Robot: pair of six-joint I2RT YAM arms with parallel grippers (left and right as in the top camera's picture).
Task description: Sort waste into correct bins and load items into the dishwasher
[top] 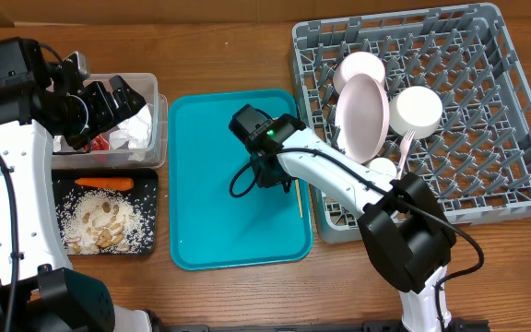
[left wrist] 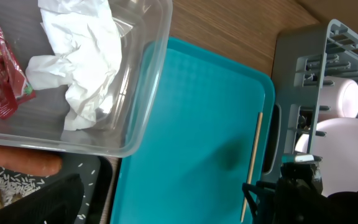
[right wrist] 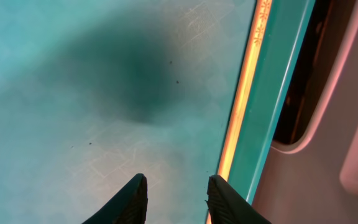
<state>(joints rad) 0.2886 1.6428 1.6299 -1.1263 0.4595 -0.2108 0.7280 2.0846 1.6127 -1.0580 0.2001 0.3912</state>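
My right gripper [right wrist: 178, 190] hangs open just above the teal tray [top: 210, 138], with nothing between its fingers. The thin wooden stick [right wrist: 241, 106] lies along the tray's right rim, just beside the right finger. My left gripper [top: 129, 103] stands wide open over the clear tub [top: 158, 92], which holds crumpled napkins [left wrist: 79, 56] and a red wrapper [left wrist: 2, 74]. The black tray [top: 150, 184] holds a carrot [top: 104, 183] and beige food bits [top: 104, 226]. In the grey dish rack [top: 524, 138] stand a plate [top: 362, 115], two bowls [top: 418, 109], a small cup [top: 381, 168] and a fork [top: 404, 148].
The teal tray lies between the two bins on the left and the rack on the right, close against the rack's left wall. The right arm's black cable [top: 242, 180] loops over the tray. Bare wooden table [top: 247, 37] runs along the far side.
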